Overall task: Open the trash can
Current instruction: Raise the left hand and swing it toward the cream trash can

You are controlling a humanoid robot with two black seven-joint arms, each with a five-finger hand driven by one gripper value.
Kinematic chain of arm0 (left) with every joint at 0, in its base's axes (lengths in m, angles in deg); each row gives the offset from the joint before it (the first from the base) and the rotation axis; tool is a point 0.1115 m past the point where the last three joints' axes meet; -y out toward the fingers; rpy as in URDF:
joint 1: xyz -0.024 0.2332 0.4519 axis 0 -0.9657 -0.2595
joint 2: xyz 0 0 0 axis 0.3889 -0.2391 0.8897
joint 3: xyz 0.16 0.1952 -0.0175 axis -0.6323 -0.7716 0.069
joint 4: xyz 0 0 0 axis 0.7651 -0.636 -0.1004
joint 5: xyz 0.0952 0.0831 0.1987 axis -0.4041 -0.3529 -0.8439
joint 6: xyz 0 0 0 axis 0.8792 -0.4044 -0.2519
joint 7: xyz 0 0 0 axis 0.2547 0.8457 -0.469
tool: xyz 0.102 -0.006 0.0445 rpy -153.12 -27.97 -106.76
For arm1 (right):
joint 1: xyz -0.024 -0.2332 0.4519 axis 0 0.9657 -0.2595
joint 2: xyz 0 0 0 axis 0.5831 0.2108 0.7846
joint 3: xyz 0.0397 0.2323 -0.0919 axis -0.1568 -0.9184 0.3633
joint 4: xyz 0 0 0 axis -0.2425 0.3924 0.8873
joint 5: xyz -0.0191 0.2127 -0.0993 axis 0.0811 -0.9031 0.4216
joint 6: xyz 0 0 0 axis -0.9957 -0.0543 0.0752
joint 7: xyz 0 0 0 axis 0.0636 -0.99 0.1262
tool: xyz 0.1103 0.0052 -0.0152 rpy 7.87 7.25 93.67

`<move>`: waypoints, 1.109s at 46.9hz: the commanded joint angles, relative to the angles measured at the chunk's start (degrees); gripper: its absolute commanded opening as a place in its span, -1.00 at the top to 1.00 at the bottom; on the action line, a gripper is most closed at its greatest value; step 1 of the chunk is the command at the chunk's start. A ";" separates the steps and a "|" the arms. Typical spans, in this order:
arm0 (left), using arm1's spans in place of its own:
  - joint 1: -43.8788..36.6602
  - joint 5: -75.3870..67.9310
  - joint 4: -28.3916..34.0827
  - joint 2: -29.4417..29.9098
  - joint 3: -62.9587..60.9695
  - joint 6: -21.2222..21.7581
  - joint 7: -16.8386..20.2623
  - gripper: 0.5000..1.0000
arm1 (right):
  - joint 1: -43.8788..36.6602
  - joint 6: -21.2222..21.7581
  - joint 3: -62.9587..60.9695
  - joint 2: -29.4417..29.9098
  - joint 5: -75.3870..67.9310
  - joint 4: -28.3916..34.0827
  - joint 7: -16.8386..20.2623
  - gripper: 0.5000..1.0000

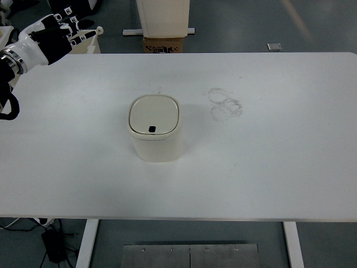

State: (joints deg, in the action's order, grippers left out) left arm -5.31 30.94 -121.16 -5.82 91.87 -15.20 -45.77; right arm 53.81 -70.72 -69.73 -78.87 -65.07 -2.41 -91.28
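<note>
A small cream trash can [155, 134] stands upright near the middle of the white table [268, 167]. Its rounded square lid [154, 115] is closed, with a small black button near the lid's front edge. My left hand [67, 32] hovers over the table's far left corner, well away from the can, its black-and-white fingers spread and holding nothing. The left arm comes in from the upper left edge. No right arm shows.
Faint ring marks [226, 104] stain the table right of the can. Beyond the far edge stand a cardboard box [163, 44] and a cream panel [163, 17]. Cables and a power brick [53, 243] lie on the floor at lower left.
</note>
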 commanded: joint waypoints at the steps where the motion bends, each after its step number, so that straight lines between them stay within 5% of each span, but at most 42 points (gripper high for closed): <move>1: 2.26 -0.45 -1.30 0.82 -2.24 0.64 -0.08 -1.00 | 0.00 0.04 0.00 0.00 0.00 0.00 -0.03 -0.97; 6: 5.78 -2.99 -3.93 2.84 -4.18 0.99 -0.95 -1.00 | 0.00 0.04 0.00 0.00 0.00 0.00 -0.03 -0.97; 13: 9.30 -12.39 -7.54 3.46 -7.08 0.64 -10.35 -1.00 | 0.00 0.04 0.00 0.00 0.00 0.00 -0.03 -0.97; 18: 11.05 -16.35 -8.94 3.64 -7.26 0.03 -12.91 -1.00 | 0.00 -0.05 0.00 0.00 0.00 0.00 -0.03 -0.97; 42: 33.46 -23.57 -23.62 6.19 -32.47 -4.19 -13.17 -1.00 | 0.00 0.04 0.00 0.00 0.00 0.00 -0.03 -0.97; 52: 41.90 -25.23 -25.03 6.45 -40.73 -10.52 -13.17 -1.00 | 0.00 0.04 0.00 0.00 0.00 0.00 -0.03 -0.97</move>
State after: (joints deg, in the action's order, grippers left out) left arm 34.13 6.89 -145.78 0.66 53.78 -24.89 -58.95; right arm 53.81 -70.70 -69.73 -78.87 -65.07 -2.42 -91.30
